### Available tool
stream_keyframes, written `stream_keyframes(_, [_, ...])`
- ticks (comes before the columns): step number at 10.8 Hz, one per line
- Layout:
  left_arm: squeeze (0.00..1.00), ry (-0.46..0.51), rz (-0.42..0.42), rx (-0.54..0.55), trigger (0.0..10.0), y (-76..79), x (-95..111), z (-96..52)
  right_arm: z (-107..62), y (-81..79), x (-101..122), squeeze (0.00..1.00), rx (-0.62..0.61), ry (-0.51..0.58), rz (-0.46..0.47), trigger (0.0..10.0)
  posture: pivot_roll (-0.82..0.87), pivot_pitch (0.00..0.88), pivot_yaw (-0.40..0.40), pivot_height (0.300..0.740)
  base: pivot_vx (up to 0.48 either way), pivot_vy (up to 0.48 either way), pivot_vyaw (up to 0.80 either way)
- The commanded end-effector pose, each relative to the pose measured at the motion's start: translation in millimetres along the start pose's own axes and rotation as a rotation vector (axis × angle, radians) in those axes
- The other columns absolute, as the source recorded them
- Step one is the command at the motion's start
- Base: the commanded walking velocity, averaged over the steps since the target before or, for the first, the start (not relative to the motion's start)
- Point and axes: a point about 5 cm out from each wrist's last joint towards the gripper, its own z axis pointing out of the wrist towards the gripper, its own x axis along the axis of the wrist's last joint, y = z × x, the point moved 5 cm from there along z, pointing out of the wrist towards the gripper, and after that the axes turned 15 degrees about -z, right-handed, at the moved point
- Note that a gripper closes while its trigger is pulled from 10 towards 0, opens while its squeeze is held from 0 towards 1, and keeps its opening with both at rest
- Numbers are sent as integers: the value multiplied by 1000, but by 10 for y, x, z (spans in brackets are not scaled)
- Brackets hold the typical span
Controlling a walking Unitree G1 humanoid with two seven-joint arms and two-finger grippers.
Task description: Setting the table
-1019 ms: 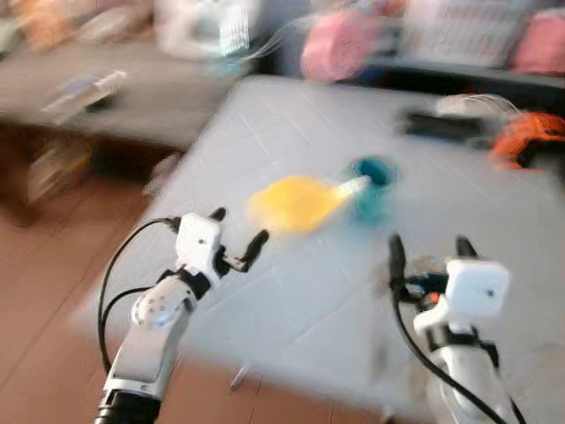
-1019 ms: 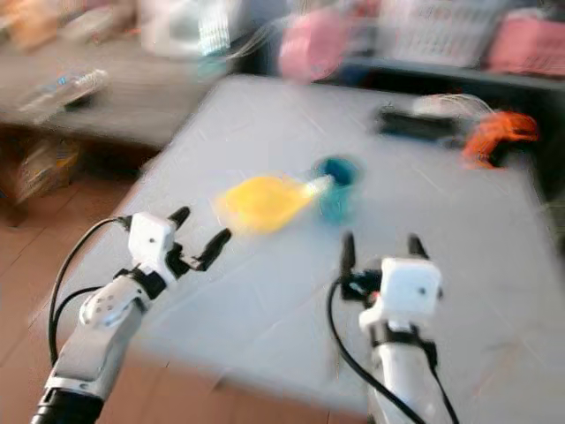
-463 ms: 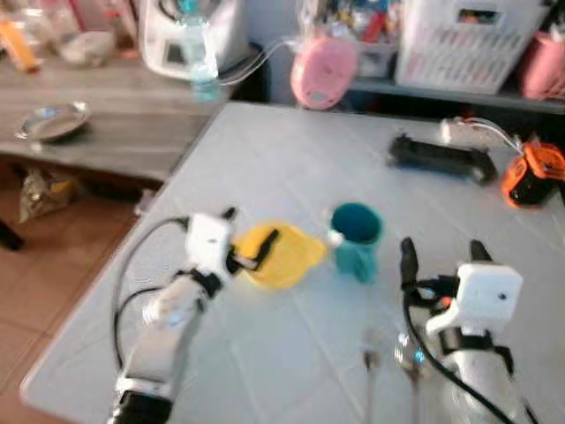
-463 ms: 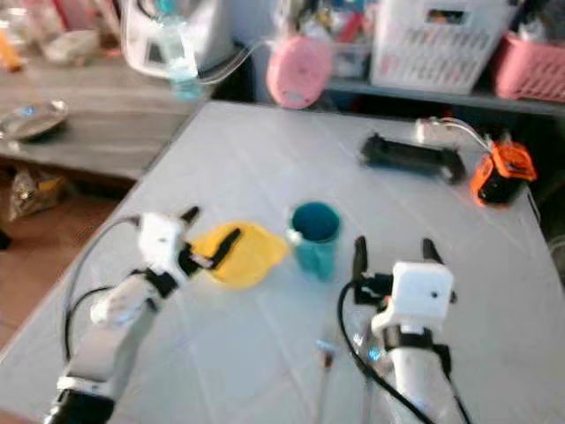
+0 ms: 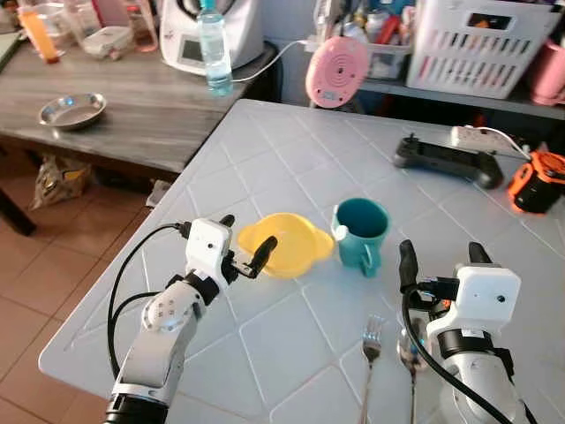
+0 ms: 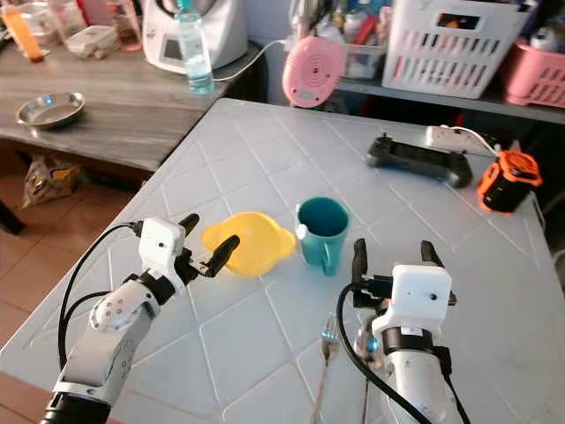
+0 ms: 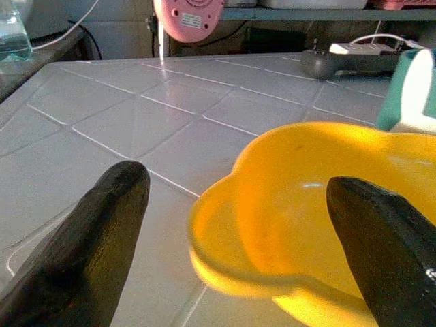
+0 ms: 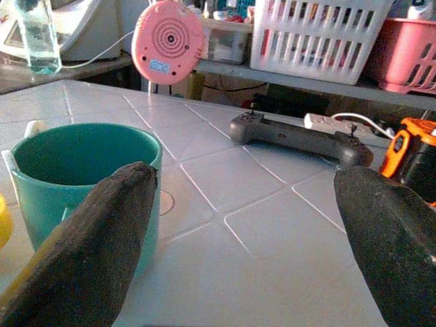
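On the white tiled table (image 5: 291,159) a yellow bowl (image 5: 284,244) sits beside a teal mug (image 5: 361,231). A fork (image 5: 370,344) and a spoon (image 5: 410,353) lie near the front edge. My left gripper (image 5: 248,231) is open at the bowl's near-left rim, one fingertip over the rim; in the left wrist view the bowl (image 7: 320,225) lies between the two fingers (image 7: 95,238). My right gripper (image 5: 440,250) is open just right of the mug and above the spoon, holding nothing; the right wrist view shows the mug (image 8: 75,170) by one finger.
A black controller (image 5: 446,161) and an orange device (image 5: 540,179) lie at the table's far right. A pink round gadget (image 5: 336,72) and a white basket (image 5: 481,40) stand behind. A wooden side table to the left carries a water bottle (image 5: 214,53) and a metal dish (image 5: 71,110).
The camera has swung and steadied, bringing the fork and spoon into view. My left gripper has come from left of the bowl up to its rim. Both grippers have stayed open.
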Motion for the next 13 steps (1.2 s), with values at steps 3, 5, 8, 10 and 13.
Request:
stream_keyframes(3, [0, -41, -56, 1, 10000, 18, 65, 170, -24, 5, 103, 0, 34, 11, 25, 10000, 71, 131, 9, 740, 0, 0, 0])
stream_keyframes(5, [0, -78, -101, -100, 10000, 199, 254, 390, -73, -67, 145, 0, 99, 19, 34, 10000, 69, 135, 20, 740, 0, 0, 0])
stream_keyframes(8, [0, -208, -29, -289, 10000, 326, 345, 432, -86, -90, 126, 0, 120, 4, 34, 10000, 64, 134, 32, 740, 0, 0, 0])
stream_keyframes(10, [0, -262, 56, -370, 10000, 326, 467, 434, -83, -98, 128, 0, 128, 5, 33, 10000, 68, 132, 32, 740, 0, 0, 0])
stream_keyframes(13, [0, -375, 96, -374, 10000, 186, 449, 380, -92, -149, 133, 0, 165, 5, 35, 10000, 74, 132, 33, 740, 0, 0, 0])
